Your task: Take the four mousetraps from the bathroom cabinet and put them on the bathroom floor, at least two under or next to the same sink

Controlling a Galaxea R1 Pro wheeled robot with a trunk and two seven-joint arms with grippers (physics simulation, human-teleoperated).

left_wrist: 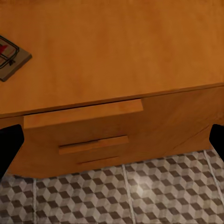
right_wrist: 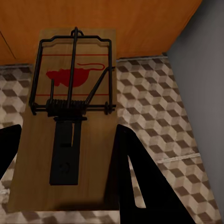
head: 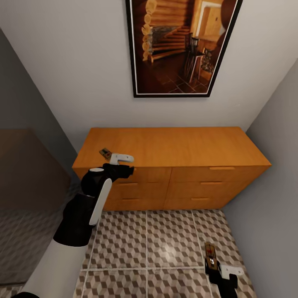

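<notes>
Right gripper [head: 212,261] high over the bathroom floor [head: 165,244], black fingers [right_wrist: 140,182] clamped on either side of a mousetrap [right_wrist: 70,116], board flat, red mouse mark and wire bar facing up. Left gripper [head: 120,159] raised at the front left corner of the cabinet [head: 178,149], fingertips [left_wrist: 9,144] spread wide apart with nothing between them. Just beyond it, a second mousetrap [left_wrist: 10,58] lying on the cabinet top near the left edge. Drawers with slim bar handles [left_wrist: 93,144] below, all closed. Framed picture [head: 182,45] on the wall above.
</notes>
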